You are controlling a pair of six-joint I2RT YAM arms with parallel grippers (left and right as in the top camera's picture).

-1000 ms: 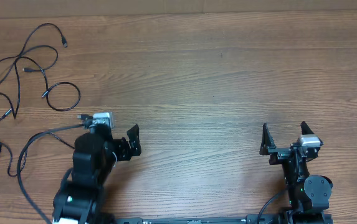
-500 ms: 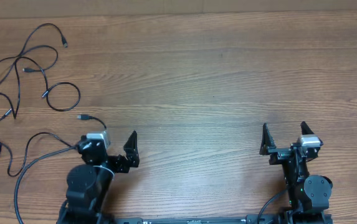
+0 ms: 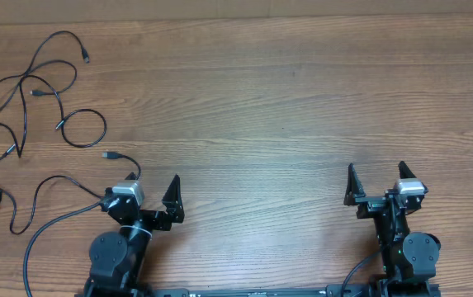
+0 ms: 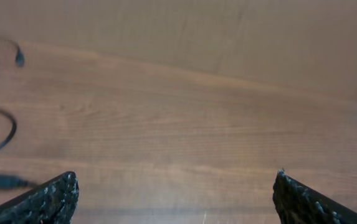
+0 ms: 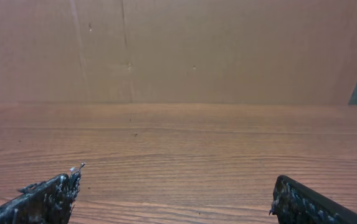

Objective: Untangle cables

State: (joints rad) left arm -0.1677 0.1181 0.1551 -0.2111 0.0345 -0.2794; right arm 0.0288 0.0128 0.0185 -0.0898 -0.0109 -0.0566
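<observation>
Several thin black cables (image 3: pixel 30 87) lie as loose loops on the wooden table (image 3: pixel 269 107) at the far left. One more cable (image 3: pixel 34 194) curls near the left edge; a plug end (image 3: pixel 110 154) lies just beyond my left gripper (image 3: pixel 148 191). That gripper stands open and holds nothing. The left wrist view shows the left gripper (image 4: pixel 175 186) over bare wood, with the plug end (image 4: pixel 0 181) and a cable loop (image 4: pixel 7 134) off to its left. My right gripper (image 3: pixel 376 177) is open over bare wood at the near right, empty in its wrist view (image 5: pixel 177 183) too.
A thicker black arm wire (image 3: pixel 42 239) trails from the left arm toward the near edge. A brown cardboard wall (image 5: pixel 178 50) closes the far side of the table. Wood stretches between the two arms and across the right half.
The left arm has drawn back toward the near edge and turned to face straight ahead, uncovering the plug end it had hung over. The right arm has not moved.
</observation>
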